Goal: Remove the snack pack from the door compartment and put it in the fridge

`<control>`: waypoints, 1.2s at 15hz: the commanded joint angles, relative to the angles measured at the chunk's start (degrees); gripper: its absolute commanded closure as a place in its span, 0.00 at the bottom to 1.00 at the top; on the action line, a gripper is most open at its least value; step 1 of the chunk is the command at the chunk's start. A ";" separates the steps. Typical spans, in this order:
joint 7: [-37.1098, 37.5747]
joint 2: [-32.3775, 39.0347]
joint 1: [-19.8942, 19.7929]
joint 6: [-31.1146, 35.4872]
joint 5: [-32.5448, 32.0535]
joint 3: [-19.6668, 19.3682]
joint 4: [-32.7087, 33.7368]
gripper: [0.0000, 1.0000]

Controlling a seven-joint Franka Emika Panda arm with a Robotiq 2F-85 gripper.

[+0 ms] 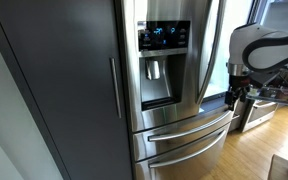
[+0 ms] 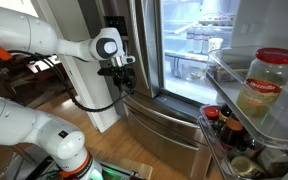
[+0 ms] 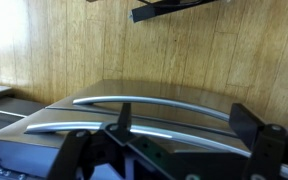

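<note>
The stainless-steel fridge (image 1: 184,125) stands with one door swung open, and its lit shelves show in an exterior view (image 2: 189,40). The open door's compartments (image 2: 234,70) hold a large jar (image 2: 267,82) and bottles (image 2: 216,120). I cannot make out the snack pack in any view. My gripper (image 1: 238,93) hangs in front of the fridge, just above the bottom drawers, and it also shows in an exterior view (image 2: 121,72). In the wrist view the gripper (image 3: 184,125) is open and empty, looking down on the two drawer bar handles (image 3: 144,102).
A tall dark grey cabinet (image 1: 54,80) stands beside the fridge. Wooden floor (image 3: 104,45) lies in front of the drawers. The open door (image 2: 274,130) juts out close to the camera. Furniture (image 2: 29,65) stands behind the arm.
</note>
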 commanded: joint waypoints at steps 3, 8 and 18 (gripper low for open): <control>0.19 0.01 0.48 -0.14 -0.20 -0.44 0.09 0.00; 1.38 -6.30 -6.19 -0.33 -5.58 -4.82 0.59 0.00; 0.19 -7.83 -11.06 -0.27 -8.96 -8.84 4.34 0.00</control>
